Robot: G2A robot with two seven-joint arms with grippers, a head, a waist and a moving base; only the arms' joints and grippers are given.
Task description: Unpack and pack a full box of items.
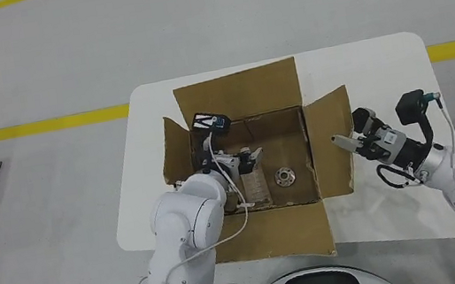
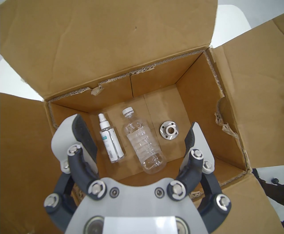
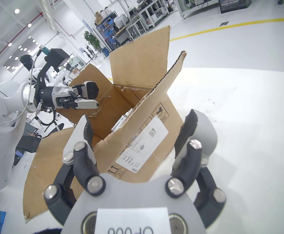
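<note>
We are holding the left gripper (image 2: pixel 136 124), jaws apart, over the box (image 2: pixel 197 88), where the clear bottle (image 2: pixel 144 146) is lying between spray bottle (image 2: pixel 109 141) and metal flange (image 2: pixel 169 130); we are judging it light and crushable, best taken gently mid-body; the right gripper (image 3: pixel 139 118), also apart, is sitting outside the box.

In the top view, the left gripper (image 1: pixel 243 157) sits left of centre, fingers spread wide. The right gripper (image 1: pixel 345 139), right of centre, points leftward, fingers also apart.

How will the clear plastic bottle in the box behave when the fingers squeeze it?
The clear plastic bottle looks empty and thin-walled, so probably light and easily dented. Lying on its side, it may roll if pushed.
</note>
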